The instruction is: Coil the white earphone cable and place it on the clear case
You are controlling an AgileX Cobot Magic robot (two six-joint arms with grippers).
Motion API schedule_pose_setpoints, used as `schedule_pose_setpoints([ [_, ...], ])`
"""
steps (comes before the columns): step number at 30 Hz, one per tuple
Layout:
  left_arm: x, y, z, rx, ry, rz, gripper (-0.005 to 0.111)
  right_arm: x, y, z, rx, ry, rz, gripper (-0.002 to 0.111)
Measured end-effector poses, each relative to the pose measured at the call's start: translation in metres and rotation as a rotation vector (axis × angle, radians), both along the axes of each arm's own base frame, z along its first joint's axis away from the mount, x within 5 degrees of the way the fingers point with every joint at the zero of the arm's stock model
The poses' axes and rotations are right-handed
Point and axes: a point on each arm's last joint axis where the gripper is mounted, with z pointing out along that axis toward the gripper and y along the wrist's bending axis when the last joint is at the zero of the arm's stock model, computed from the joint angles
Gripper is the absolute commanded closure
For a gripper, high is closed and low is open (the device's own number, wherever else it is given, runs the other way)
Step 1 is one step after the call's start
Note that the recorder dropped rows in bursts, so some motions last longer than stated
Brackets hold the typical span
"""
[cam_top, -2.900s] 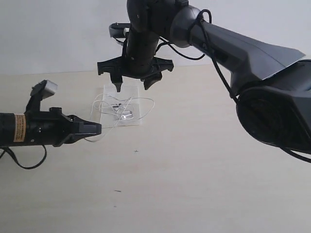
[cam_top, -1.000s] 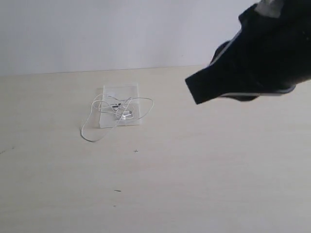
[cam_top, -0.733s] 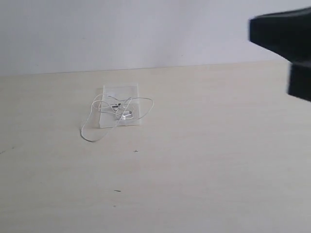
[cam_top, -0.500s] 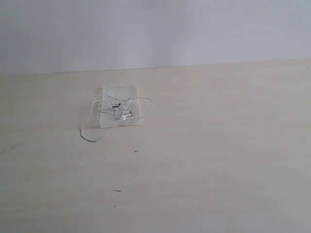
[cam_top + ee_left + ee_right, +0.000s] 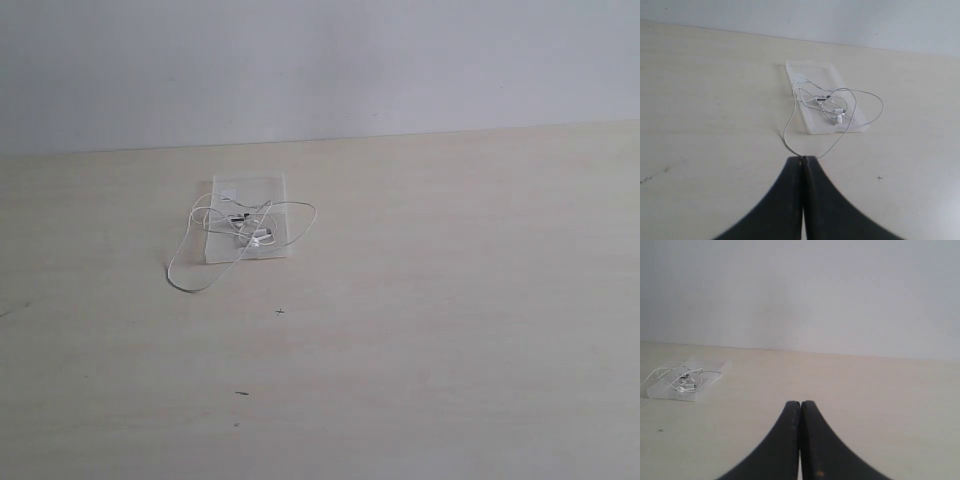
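We are judging it nearly done: white earphone cable lying on clear case, ahead of clenched, empty left claw and right claw.

A pale table bears the clear case, white earphone cable spilling off.

Table: pale cream top with faint wood grain running side to side, matte. Wall: plain, pale grey-white, unmarked; it meets the table's far edge in a straight, slightly tilted line. Marks on the top: a tiny dark speck near the middle, a short dark dash nearer the camera, a faint scuff at the left edge. Light soft and even, shadows weak.
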Motion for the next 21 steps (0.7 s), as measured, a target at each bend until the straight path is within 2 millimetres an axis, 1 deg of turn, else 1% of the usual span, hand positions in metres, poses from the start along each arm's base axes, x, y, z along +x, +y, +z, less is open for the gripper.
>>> schedule_pose_setpoints([
  [5,0.0,0.0,0.0,0.0,0.0,0.0,0.107,-0.0028,-0.0007,-0.0082,-0.023,0.079,-0.002,0.108],
  [10,0.0,0.0,0.0,0.0,0.0,0.0,0.107,-0.0019,-0.0061,-0.0095,-0.022,0.095,-0.101,0.108],
  [21,0.0,0.0,0.0,0.0,0.0,0.0,0.107,-0.0019,-0.0067,-0.0095,-0.021,0.095,-0.111,0.108],
])
